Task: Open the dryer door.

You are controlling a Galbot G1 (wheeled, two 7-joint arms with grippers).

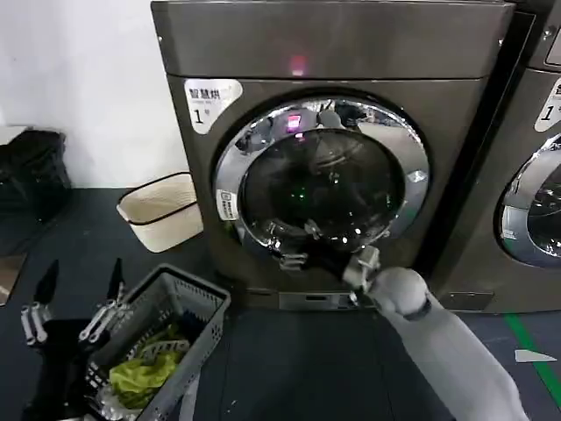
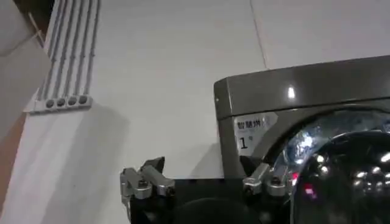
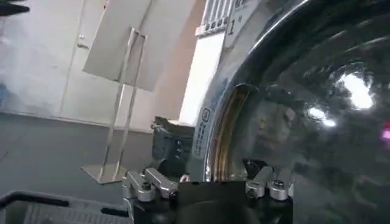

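Dark floor | right claw [image 1: 361, 267] spread at dryer door [image 1: 323, 184] lower rim | left claw [image 1: 77, 303] spread, idle.

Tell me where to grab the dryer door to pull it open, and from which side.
Probably the chrome rim of the dryer door on the label side, toward the robot's left: the right wrist view shows a gap opening there between rim and cabinet. Hook the right gripper into it from the front, then pull outward. Left gripper is parked low.
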